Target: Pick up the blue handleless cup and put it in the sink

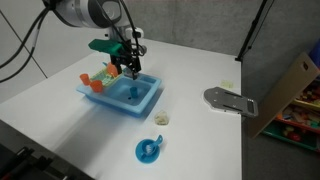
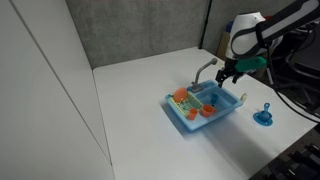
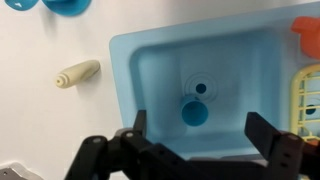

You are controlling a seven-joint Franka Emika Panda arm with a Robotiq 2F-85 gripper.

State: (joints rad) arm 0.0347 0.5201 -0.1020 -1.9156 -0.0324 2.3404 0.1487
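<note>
Partly cut off in the wrist view, the sink [image 3: 150,60] runs off the right edge, so only slivers of the orange dish [image 3: 306,30] and the yellow-green rack [image 3: 305,100] show. The larger blue cup on its saucer [image 3: 65,5] is clipped by the top edge. In both exterior views the basin's contents are small but visible, and the gripper [image 1: 130,68] hides the faucet in one of them.

The arm reaches in from the upper left of an exterior view, its wrist pointing down over the sink. The fingers [image 3: 140,125] are spread wide and hold nothing.

The blue handleless cup [image 3: 190,110] stands upright on the basin floor, just below the drain [image 3: 200,86], clear of both fingers. A cream-white lump [image 3: 78,73] lies on the table left of the sink in the wrist view.
</note>
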